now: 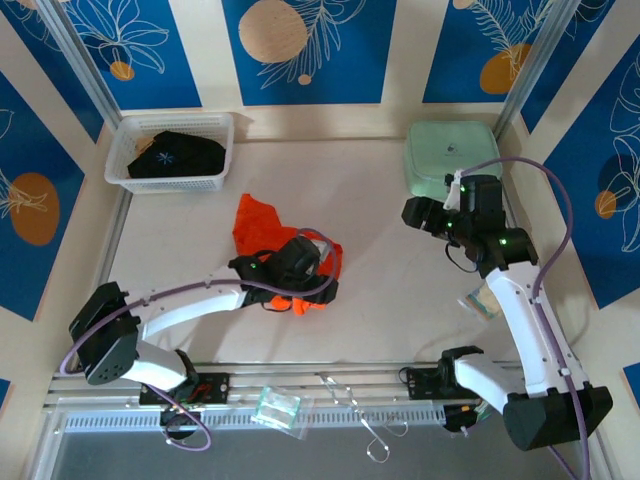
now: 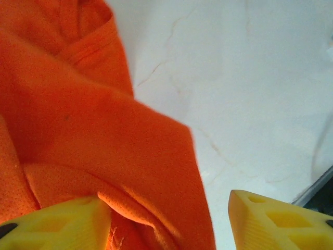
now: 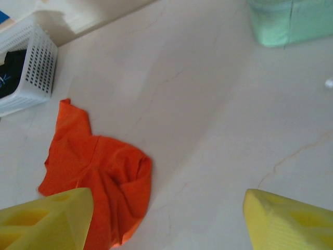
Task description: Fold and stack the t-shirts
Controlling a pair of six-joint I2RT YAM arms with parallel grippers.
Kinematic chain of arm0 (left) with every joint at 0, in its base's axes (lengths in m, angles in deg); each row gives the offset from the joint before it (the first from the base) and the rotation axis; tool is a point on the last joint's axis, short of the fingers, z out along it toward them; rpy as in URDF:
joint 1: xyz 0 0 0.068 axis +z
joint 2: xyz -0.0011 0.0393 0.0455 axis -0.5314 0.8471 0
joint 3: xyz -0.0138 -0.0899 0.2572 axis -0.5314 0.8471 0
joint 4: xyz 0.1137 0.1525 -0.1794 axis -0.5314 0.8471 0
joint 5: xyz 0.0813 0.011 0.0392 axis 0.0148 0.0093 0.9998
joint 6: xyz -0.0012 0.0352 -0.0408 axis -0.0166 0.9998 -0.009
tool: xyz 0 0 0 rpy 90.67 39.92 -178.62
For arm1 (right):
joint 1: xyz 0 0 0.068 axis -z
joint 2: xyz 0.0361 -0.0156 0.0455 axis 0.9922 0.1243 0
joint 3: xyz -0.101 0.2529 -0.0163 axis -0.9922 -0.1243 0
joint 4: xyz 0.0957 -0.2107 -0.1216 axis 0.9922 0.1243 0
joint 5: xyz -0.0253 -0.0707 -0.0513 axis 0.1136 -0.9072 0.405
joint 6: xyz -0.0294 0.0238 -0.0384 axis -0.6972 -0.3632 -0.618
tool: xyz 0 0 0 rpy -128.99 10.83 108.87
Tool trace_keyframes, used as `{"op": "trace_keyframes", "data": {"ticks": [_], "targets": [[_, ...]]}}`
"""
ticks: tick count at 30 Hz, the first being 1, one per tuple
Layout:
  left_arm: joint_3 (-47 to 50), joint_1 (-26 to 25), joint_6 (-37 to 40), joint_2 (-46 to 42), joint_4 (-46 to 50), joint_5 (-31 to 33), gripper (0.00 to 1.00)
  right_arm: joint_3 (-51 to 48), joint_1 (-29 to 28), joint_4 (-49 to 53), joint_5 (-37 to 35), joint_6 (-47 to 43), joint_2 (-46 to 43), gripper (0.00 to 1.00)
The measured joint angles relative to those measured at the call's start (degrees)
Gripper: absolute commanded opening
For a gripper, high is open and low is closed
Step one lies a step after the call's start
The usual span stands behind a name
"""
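Mid-table, overhead: orange t-shirt point(image 1: 258, 222) crumpled under left gripper point(image 1: 303, 290). Left wrist: jaws parted, cloth lying loose between them, unclamped. Right wrist: right gripper point(image 3: 166, 219) open, empty, shirt well apart. Advice: pinch shoulder seams, spread flat before folding.

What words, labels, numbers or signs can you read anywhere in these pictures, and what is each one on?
No word or number can be read.
Black t-shirt in the white basket: a small light-blue star-like sign, no letters.
Pale green bundle: a small dark mark, too small to read.
Tag beside the right arm: blurred, unreadable.
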Motion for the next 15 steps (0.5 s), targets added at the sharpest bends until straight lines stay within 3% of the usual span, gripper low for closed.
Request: {"op": "trace_keyframes", "data": {"ticks": [4, 10, 15], "targets": [[-4.4, -0.1, 0.9, 0.0, 1.8, 4.0, 1.00, -6.1, -1.3, -0.6, 3.5, 5.0, -1.0, 0.75], [-11.3, -0.1, 2.2, 2.3, 8.9, 10.3, 1.00, -19.1, -6.5, -1.9, 4.2, 13.6, -0.6, 0.75], [-18.6, -0.4, 4.8, 11.3, 15.7, 12.9, 1.00, -21.6, -4.0, -2.1, 2.4, 16.1, -0.7, 0.75]]}}
